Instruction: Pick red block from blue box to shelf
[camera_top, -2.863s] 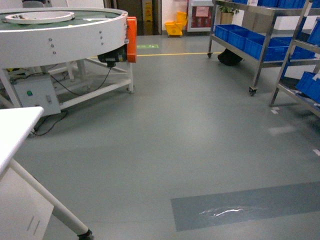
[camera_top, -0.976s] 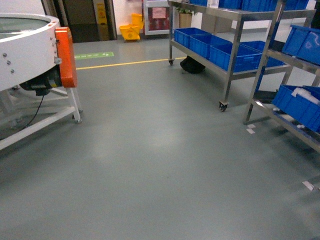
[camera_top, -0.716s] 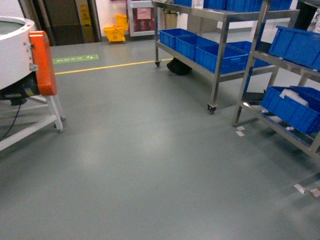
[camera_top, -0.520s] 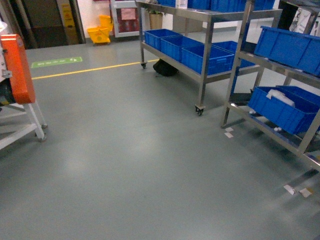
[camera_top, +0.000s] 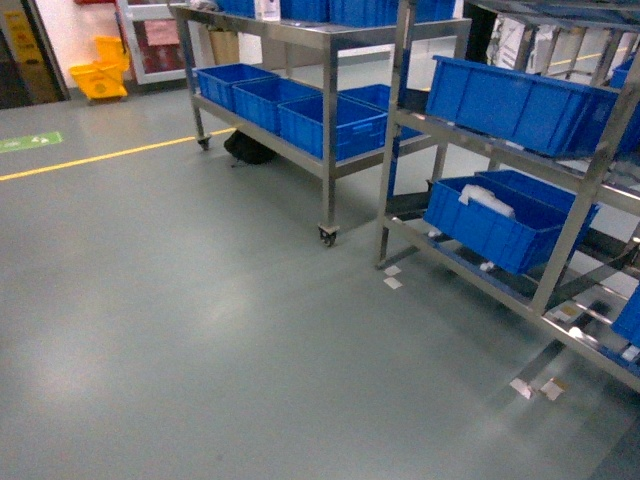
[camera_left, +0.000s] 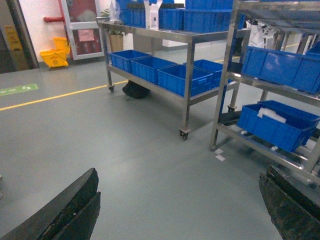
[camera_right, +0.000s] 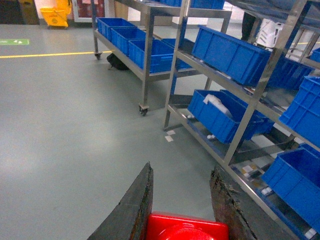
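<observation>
In the right wrist view the red block (camera_right: 187, 227) sits low between the dark fingers, with my right gripper (camera_right: 182, 170) shut on it above the grey floor. The steel shelf (camera_right: 259, 95) stands ahead and to the right of that gripper. It also fills the right side of the head view, as the shelf (camera_top: 391, 170). My left gripper (camera_left: 179, 175) is open, its fingers far apart with only floor between them, and the shelf (camera_left: 221, 100) is ahead on its right. The blue box is out of view. Neither gripper shows in the head view.
Blue ribbed crates (camera_top: 500, 220) sit on the shelf's tiers. A wheeled steel cart with more crates (camera_top: 330, 125) stands behind it, with a black bag (camera_top: 250, 148) under it. A yellow mop bucket (camera_top: 98, 80) and a yellow floor line (camera_top: 100, 158) lie far left.
The head view has swung to the right. The round white machine with its orange guard has left the frame, and the steel racks have come nearer and towards the middle.
</observation>
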